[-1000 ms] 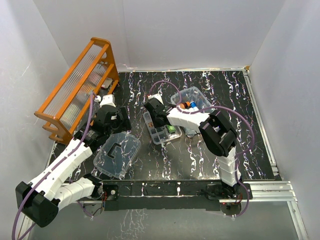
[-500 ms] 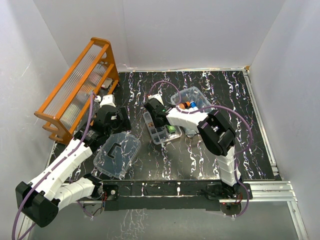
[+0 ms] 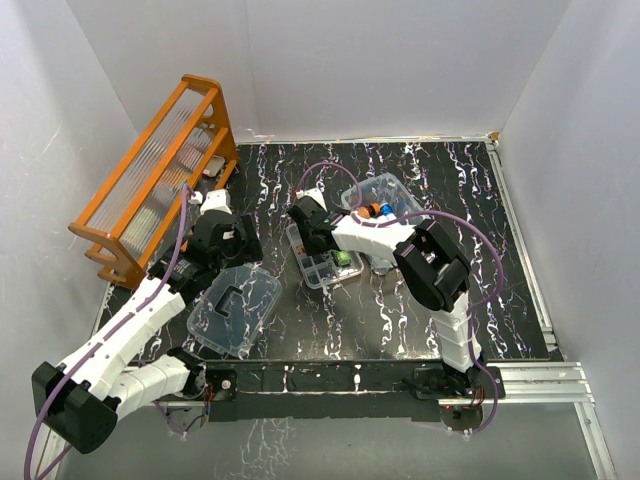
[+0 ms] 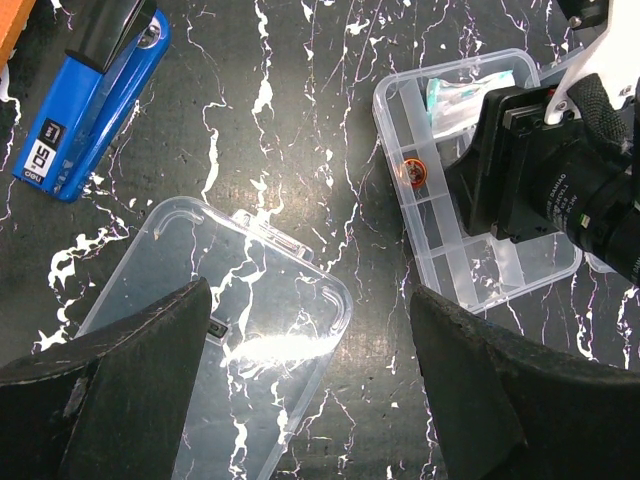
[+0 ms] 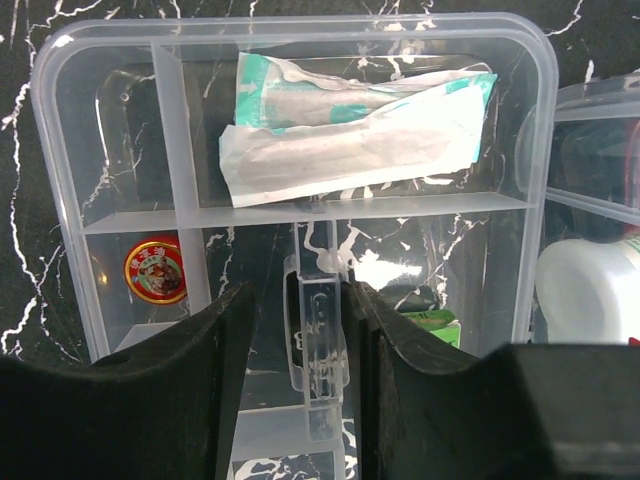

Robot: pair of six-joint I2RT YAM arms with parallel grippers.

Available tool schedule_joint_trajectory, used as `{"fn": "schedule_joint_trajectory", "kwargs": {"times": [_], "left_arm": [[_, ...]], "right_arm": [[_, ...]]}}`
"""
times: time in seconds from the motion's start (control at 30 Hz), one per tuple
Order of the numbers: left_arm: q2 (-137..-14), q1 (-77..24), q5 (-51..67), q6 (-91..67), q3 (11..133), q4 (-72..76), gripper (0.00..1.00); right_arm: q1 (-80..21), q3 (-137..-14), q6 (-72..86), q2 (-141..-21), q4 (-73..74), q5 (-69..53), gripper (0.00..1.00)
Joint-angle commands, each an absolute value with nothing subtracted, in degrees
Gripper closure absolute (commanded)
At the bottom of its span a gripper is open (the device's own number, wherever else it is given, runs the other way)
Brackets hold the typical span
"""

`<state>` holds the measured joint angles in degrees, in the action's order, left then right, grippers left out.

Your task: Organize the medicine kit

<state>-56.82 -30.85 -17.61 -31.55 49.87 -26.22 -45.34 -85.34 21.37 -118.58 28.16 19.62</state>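
Mid-table, compartmented tray (image 5: 400, 204) likely light, stiff, slick clear plastic, best taken by upright centre tab (image 5: 315, 330), which right gripper (image 5: 300, 300) straddles narrowly, seemingly unclamped; left gripper (image 4: 310, 300) gapes wide above lid (image 4: 250, 270).

- Plain white walls (image 3: 380, 60) closed in the scene at 9, 12 and 3 o'clock
- A black table (image 3: 450, 200) veined with white lay between them
- An orange wooden rack (image 3: 150, 190) stood at 10 o'clock
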Motion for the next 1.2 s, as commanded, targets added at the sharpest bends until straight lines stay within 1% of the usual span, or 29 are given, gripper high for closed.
{"fn": "schedule_joint_trajectory", "kwargs": {"times": [0.0, 0.1, 0.17, 0.37, 0.57, 0.9, 0.97, 1.03, 1.17], "left_arm": [[-56.5, -30.5, -18.5, -31.5, 51.4, -26.6, 0.21], [-56.4, -30.6, -18.6, -31.5, 51.1, -26.7, 0.21], [-56.5, -30.6, -18.6, -31.5, 51.0, -26.6, 0.21], [-56.9, -30.6, -18.3, -31.7, 51.1, -26.1, 0.21], [-57.0, -30.6, -18.3, -31.6, 51.0, -26.2, 0.21], [-57.2, -30.6, -18.2, -31.8, 51.0, -26.2, 0.21], [-57.2, -30.6, -18.2, -31.8, 51.0, -26.1, 0.21], [-57.2, -30.6, -18.1, -31.7, 51.0, -26.1, 0.21], [-57.3, -30.5, -18.0, -31.9, 50.9, -26.1, 0.21]], "right_arm": [[-44.8, -87.2, 22.1, -118.1, 29.6, 21.4, 0.63], [-45.2, -87.3, 22.6, -118.4, 31.0, 22.4, 0.73], [-45.6, -87.2, 22.6, -118.1, 31.5, 23.6, 0.74], [-46.3, -87.3, 23.5, -118.0, 33.4, 25.6, 0.65], [-46.6, -86.6, 25.5, -117.4, 34.8, 26.7, 0.63], [-46.9, -85.9, 26.7, -116.3, 35.6, 26.3, 0.47], [-46.9, -86.0, 26.5, -115.6, 35.6, 26.7, 0.46], [-46.9, -85.8, 26.2, -115.0, 35.2, 26.0, 0.48], [-46.9, -85.2, 25.8, -115.5, 34.7, 23.8, 0.56]]}}
